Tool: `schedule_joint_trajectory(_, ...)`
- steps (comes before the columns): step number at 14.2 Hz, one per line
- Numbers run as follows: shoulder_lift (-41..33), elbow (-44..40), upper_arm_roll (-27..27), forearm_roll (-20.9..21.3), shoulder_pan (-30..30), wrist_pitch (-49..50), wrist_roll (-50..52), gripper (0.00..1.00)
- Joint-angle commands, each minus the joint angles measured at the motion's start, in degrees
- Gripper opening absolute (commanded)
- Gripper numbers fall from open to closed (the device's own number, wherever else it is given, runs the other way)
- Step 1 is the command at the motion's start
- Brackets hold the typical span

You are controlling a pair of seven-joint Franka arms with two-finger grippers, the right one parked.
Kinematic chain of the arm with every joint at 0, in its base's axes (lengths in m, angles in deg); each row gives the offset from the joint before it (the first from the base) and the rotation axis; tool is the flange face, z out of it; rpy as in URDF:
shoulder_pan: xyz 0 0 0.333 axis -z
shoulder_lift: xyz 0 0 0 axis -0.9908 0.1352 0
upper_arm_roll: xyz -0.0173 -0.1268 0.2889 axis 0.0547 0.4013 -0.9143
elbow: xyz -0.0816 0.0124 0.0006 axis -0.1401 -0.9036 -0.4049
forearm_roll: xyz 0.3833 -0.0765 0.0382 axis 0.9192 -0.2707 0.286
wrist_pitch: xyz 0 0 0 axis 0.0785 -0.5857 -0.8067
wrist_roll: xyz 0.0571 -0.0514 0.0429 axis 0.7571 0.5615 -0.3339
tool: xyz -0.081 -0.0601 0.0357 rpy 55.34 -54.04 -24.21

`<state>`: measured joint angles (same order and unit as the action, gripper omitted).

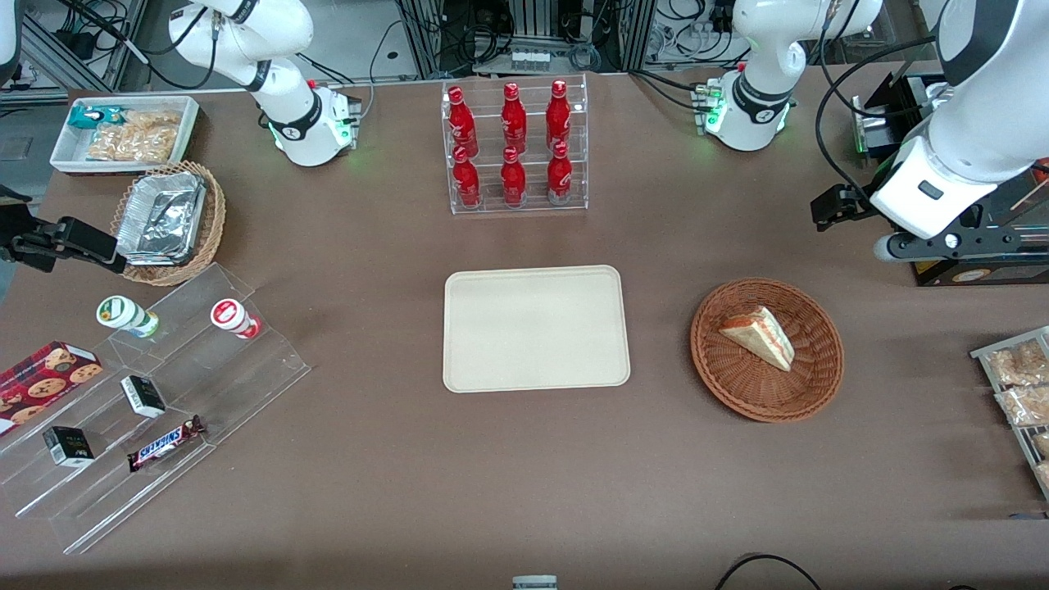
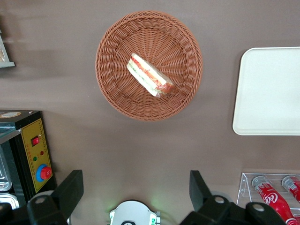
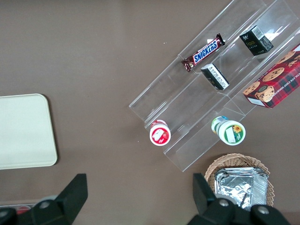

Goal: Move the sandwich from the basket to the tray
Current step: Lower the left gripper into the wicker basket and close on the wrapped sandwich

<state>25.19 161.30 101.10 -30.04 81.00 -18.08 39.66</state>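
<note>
I count on counter [image 1: 369, 459]: one sandwich [image 1: 759, 336], one reddish basket [image 1: 811, 385], one tray [image 1: 537, 328]. Six red bottles [image 1: 513, 139] in clear rack [image 1: 516, 205]. Two yogurt cups [image 1: 127, 315], two small black boxes [image 1: 67, 447], one Snickers bar [image 1: 165, 442], one cookie box [image 1: 41, 381]. One end effector [image 2: 136, 197], fingers apart, above counter.

The working left arm [image 1: 975, 98] has glossy white rounded shells with dark grey joint bands, a green-lit base and black cables alongside; its black two-finger gripper [image 2: 136, 187] shows wedge-shaped matte fingers [image 2: 70, 190] on a black, round-bolted body
</note>
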Motion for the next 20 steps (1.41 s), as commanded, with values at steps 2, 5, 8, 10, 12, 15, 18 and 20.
schedule_joint_trajectory(2,0.11,0.49,0.69,-0.19,-1.05,0.58,-0.82,1.0)
schedule_joint_trajectory(5,0.81,6.18,-0.8,0.34,-1.05,-4.49,-0.13,1.0)
schedule_joint_trajectory(8,0.73,16.89,-2.57,0.25,-1.05,-15.99,10.48,1.0)
schedule_joint_trajectory(10,0.81,23.49,-2.65,0.08,-1.05,-23.82,12.97,1.0)
schedule_joint_trajectory(12,2.12,28.94,-2.65,-0.19,-0.96,-31.81,18.65,1.0)
schedule_joint_trajectory(15,6.51,32.13,-3.35,-0.1,1.14,-41.59,31.31,1.0)
schedule_joint_trajectory(18,9.42,32.13,-5.46,-0.01,2.73,-42.75,34.33,1.0)
schedule_joint_trajectory(20,11.09,32.22,-5.64,-0.19,2.73,-44.33,37.65,1.0)
